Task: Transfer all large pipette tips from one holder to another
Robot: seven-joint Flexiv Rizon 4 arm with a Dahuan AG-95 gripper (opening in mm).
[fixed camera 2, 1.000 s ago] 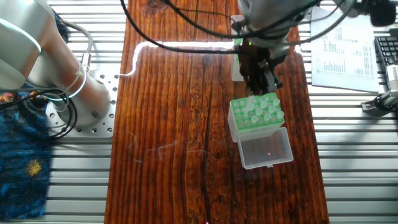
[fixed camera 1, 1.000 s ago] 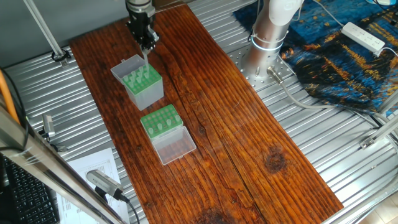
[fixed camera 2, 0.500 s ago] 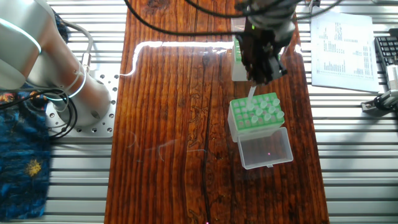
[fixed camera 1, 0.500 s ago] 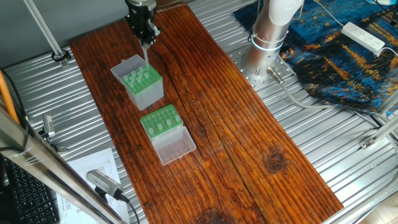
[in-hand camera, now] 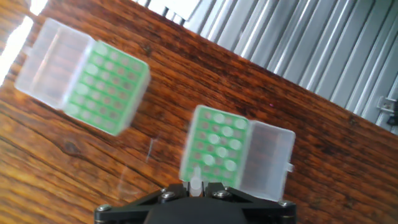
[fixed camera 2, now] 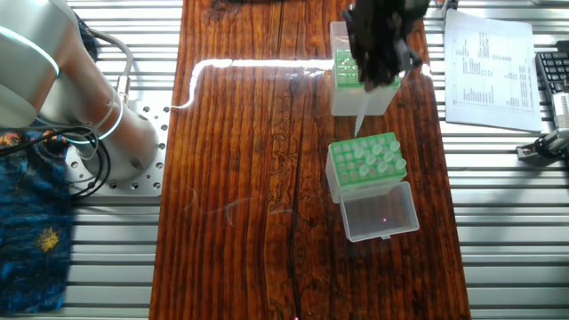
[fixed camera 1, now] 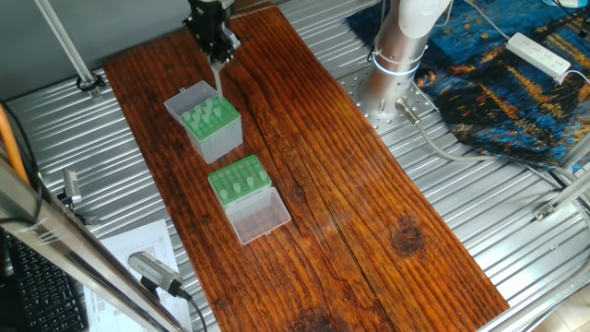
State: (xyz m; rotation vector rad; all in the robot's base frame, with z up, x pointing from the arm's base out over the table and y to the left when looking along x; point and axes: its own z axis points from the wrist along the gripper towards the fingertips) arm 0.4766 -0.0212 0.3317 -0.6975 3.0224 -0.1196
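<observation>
A single pale pipette tip (fixed camera 1: 218, 79) hung point-down from the fingers (fixed camera 1: 216, 57), which were clenched on its upper end; in the other fixed view the same tip (fixed camera 2: 360, 124) showed as a thin whitish sliver in the air, clear of both boxes. In the hand view only its wide end (in-hand camera: 196, 185) showed, between the dark finger bases at the bottom edge. Below and just beside the hanging tip stood a holder (fixed camera 1: 219, 135) with translucent grey sides and a green hole plate, its clear lid folded back; a number of large pipette tips (fixed camera 1: 206, 115) stood in its holes. The hand view showed these remaining tips (in-hand camera: 219, 140) as pale round openings scattered across the plate, with some holes bare. An equally tall green-topped rack (fixed camera 1: 241, 182) lay near the first holder on the wooden table (fixed camera 1: 369, 212), its clear hinged lid (fixed camera 1: 259, 218) open flat beside it, and a few pale tips (fixed camera 1: 241, 188) sat in its grid. In the other fixed view that rack (fixed camera 2: 366, 161) and its tips were plain, while the dark gripper body partly hid the first holder (fixed camera 2: 345, 89). The arm's grey base (fixed camera 1: 392, 65) stood off the table on ribbed metal decking, a printed sheet (fixed camera 2: 487, 67) lay beside the table, and blue patterned cloth (fixed camera 1: 502, 83) lay past the base.
</observation>
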